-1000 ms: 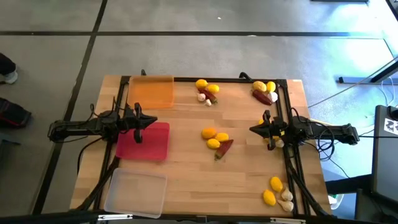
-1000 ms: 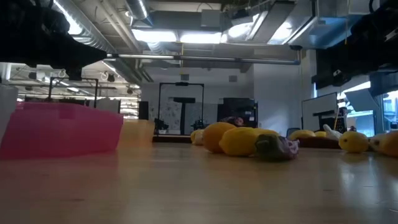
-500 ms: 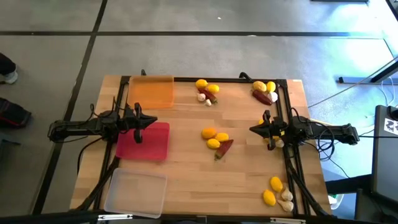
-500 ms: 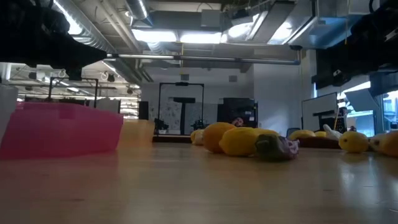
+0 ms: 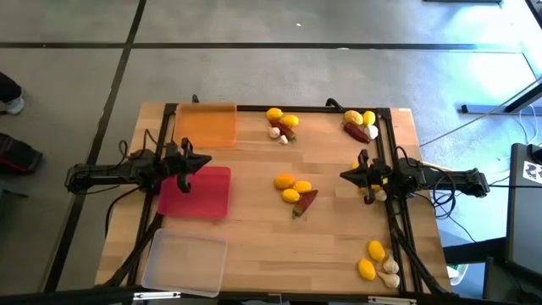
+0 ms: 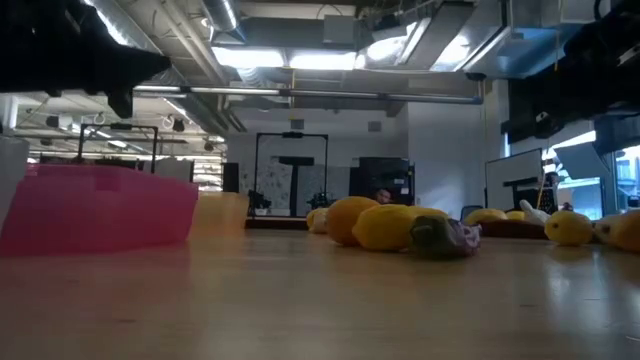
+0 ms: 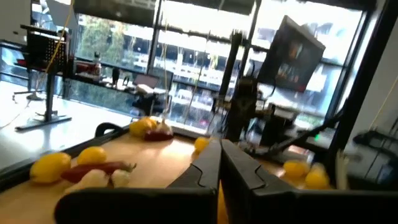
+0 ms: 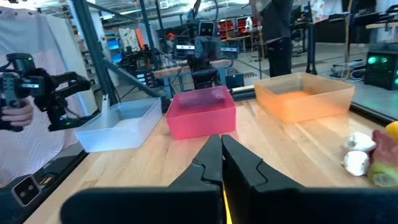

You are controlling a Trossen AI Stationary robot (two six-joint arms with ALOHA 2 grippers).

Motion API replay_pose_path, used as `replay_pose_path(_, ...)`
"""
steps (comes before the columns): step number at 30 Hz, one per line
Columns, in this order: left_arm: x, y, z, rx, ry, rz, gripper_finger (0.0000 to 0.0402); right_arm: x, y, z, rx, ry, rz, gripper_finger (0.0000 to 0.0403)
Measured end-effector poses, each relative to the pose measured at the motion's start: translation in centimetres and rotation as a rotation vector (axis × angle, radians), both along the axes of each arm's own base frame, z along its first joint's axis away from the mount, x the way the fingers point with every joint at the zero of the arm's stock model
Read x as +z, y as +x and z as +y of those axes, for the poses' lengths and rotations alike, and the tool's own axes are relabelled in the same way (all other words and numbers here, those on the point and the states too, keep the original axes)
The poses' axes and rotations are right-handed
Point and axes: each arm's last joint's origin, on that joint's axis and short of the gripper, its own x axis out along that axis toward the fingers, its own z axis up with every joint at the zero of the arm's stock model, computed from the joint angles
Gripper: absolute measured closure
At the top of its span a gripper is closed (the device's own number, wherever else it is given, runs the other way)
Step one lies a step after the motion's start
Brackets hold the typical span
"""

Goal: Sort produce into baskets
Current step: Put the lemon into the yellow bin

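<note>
Roughly sketched: wooden table carrying three baskets down its left side, orange basket farthest, red basket middle, clear basket nearest, all empty. Produce lies in loose clumps right of the red basket, lemons with a chilli closest. Left gripper and right gripper hover with fingers pressed together, nothing held; best spread fingers wide, drop on one lemon only.

A pale wooden worktop carries three trays along its left side: an orange tray at the far corner, a red-pink tray in the middle, a clear tray nearest. Five clusters of lemons, chillies and garlic bulbs lie across the centre and right.
</note>
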Motion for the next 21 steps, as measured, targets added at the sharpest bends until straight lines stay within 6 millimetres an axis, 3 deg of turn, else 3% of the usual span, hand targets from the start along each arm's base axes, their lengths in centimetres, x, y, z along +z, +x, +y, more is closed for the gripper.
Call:
replay_pose_path(8, 0.4, -0.1, 0.0, 0.007, 0.013, -0.037, 0.0398, 0.2, 0.0, -0.2, -0.082, 0.007, -0.024, 0.0398)
replay_pose_path(13, 0.4, -0.1, 0.2, 0.068, -0.01, -0.041, 0.0398, 1.9, -0.4, -0.8, -0.277, -0.007, -0.193, 0.0398)
replay_pose_path(17, 0.3, -0.2, 0.4, 0.122, -0.022, -0.039, 0.0398, 1.8, -0.4, -1.2, -0.424, -0.087, -0.157, 0.0398)
replay_pose_path(21, 0.3, -0.2, 0.7, 0.155, -0.05, -0.049, 0.0398, 1.5, -0.3, -1.3, -0.466, -0.139, -0.107, 0.0398)
